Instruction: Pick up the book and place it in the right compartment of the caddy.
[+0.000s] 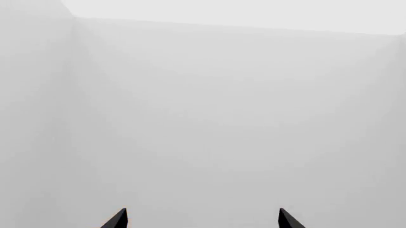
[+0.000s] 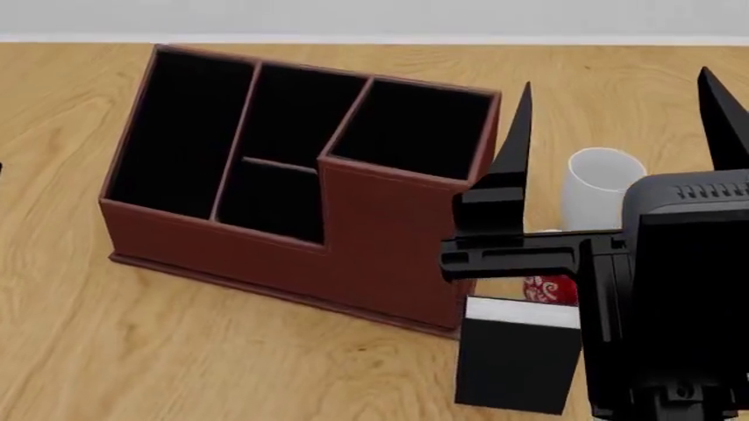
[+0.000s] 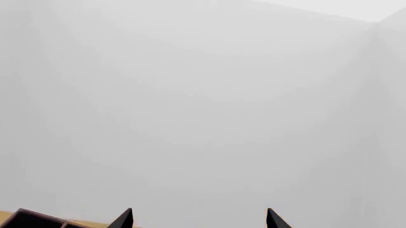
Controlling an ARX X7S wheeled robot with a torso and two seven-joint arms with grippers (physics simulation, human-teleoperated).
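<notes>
Right claw (image 2: 620, 96) open; one book (image 2: 517, 355), one caddy (image 2: 298, 175), four compartments.

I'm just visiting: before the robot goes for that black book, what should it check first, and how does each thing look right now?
1. Right gripper open: ok, fingers spread wide, nothing between them.
2. Book reachable: ok, standing upright on the table beside the caddy, below the right gripper.
3. Right compartment empty: ok, only black lining shows.
4. Clutter near the book: not ok, a white cup and one with a red pattern stand close behind it.
5. Left gripper: open, empty; where it is, cannot tell.
</notes>
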